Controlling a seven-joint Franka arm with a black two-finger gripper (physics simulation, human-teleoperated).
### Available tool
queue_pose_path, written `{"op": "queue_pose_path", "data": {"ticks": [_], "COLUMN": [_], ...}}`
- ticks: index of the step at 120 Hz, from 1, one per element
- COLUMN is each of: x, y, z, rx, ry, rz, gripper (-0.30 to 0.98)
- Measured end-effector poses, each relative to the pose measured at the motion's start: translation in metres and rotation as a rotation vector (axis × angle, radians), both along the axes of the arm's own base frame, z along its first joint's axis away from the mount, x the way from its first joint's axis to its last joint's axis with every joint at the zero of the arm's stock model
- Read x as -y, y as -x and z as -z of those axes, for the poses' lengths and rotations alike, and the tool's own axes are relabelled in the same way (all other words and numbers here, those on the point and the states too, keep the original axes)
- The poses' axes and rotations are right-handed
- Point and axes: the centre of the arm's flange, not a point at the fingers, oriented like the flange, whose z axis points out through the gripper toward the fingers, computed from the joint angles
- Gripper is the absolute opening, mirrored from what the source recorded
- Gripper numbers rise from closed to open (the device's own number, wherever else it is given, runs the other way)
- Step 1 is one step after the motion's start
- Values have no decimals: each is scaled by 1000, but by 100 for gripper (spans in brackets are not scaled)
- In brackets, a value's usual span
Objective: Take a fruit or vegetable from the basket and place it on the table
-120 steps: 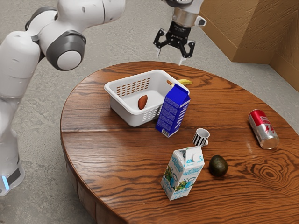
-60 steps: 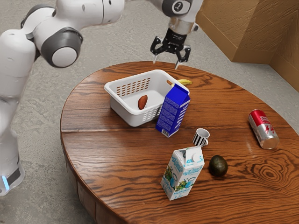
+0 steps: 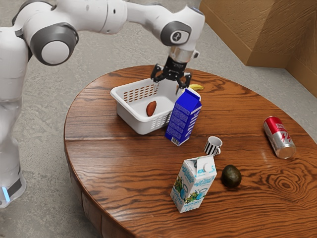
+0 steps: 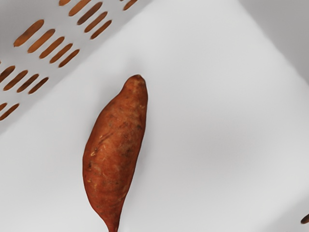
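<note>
Exterior view: gripper [image 3: 167, 88] over basket [image 3: 131, 119], jaws well apart, sweet potato [image 3: 151, 108] just chilling inside, down below it.

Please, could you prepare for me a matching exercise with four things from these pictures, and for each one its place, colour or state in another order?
Column 1
1. Sweet potato
2. Can
3. Mug
4. Blue carton

Column 2
A. Black and white stripes
B. Upright, close beside the basket
C. Inside the basket
D. Lying on its side, red and silver

Right pairs: 1-C, 2-D, 3-A, 4-B
</note>
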Motion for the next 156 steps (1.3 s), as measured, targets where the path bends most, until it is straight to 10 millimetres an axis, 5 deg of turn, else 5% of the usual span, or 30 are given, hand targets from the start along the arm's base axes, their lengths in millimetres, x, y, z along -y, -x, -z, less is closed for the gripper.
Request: {"op": "queue_pose_path", "data": {"ticks": [40,156], "x": [-6,-24], "y": [10,24], "z": [45,100], "rx": [-18,9], "ry": [4,-7], "rz": [-34,-70], "gripper": [69,69]}}
